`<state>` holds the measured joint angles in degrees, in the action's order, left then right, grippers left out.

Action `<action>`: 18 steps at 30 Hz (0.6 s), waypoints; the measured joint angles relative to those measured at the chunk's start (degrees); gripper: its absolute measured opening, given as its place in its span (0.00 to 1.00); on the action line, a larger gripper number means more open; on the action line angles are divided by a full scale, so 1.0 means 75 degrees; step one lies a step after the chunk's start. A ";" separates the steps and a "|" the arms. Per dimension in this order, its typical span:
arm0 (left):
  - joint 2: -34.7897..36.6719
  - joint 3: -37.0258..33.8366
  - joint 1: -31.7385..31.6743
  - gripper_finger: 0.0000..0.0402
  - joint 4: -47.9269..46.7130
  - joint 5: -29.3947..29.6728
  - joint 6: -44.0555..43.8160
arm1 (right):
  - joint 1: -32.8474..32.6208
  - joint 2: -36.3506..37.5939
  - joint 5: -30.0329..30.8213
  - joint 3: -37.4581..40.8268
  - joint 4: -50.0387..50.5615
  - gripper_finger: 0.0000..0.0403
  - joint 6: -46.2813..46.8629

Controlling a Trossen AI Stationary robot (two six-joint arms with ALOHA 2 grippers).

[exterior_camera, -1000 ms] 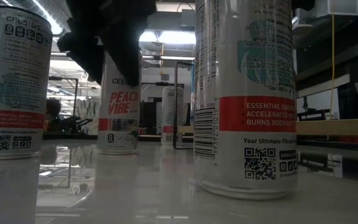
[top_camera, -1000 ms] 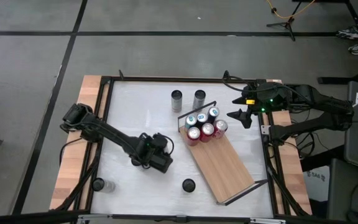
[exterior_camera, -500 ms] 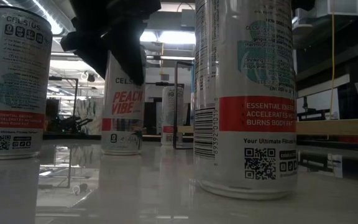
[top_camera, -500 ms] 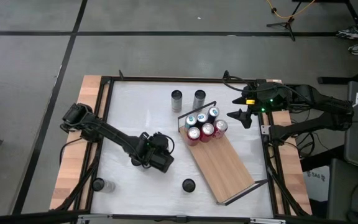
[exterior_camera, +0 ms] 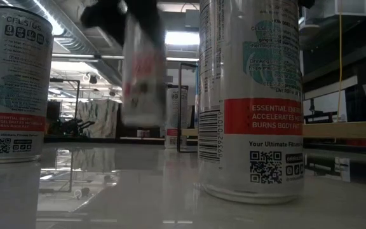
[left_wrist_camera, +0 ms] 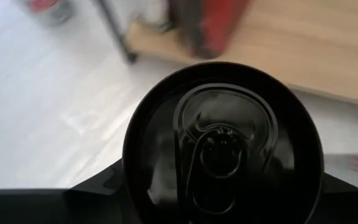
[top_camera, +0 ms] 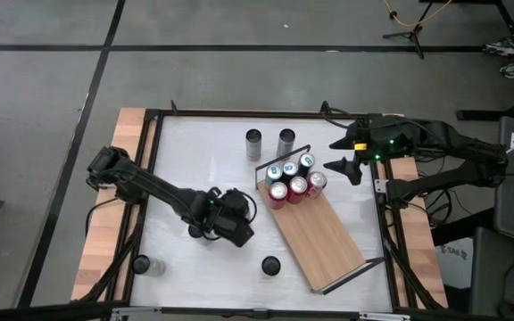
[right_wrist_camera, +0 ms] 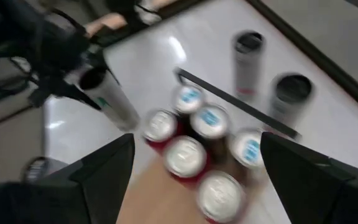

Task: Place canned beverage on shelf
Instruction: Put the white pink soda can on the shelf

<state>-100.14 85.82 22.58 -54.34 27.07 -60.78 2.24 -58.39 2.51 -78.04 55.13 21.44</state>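
A white counter [top_camera: 194, 160] is sitting under 2 dark robot arms. The left gripper [top_camera: 236, 228] is hanging over the middle of the counter, just beside the near-left edge of the shelf [top_camera: 319, 241], with its jaws clamped on a black-topped can [left_wrist_camera: 222, 146]. In the low view this held can [exterior_camera: 143, 76] is hanging clear of the counter surface.

The shelf, a long light-wood board, is lying at an angle on the counter's right half. 6 cans [top_camera: 293, 178] are standing in a cluster at its far end, against a black wire rail. 2 more cans [top_camera: 269, 142] are standing on the counter beyond that rail, and 2 others [top_camera: 269, 265] are standing near the front edge.

The right gripper [top_camera: 340, 153] is waiting above the counter's right edge, beside the clustered cans, with its jaws apart and holding nothing.
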 joint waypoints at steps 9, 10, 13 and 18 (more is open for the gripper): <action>0.0006 0.1402 -0.0291 0.57 -0.0054 -0.0670 0.1561 | -0.0004 -0.0355 -0.1539 -0.0009 -0.1785 0.84 -0.0741; 0.0005 0.1514 -0.0326 0.57 -0.0104 -0.0749 0.1753 | -0.0004 -0.0414 -0.1579 -0.0009 -0.2034 0.84 -0.0751; 0.0003 0.1818 -0.0443 0.57 -0.0173 -0.0953 0.2299 | -0.0003 -0.0664 -0.1627 -0.0009 -0.2378 0.84 -0.0755; 0.0009 0.2185 -0.0588 0.58 -0.0402 -0.0925 0.2883 | -0.0006 -0.1172 -0.1833 -0.0007 -0.2845 0.84 -0.0759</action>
<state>-100.07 102.20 18.17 -57.36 20.13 -39.15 2.20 -67.18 -11.24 -78.09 33.79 15.75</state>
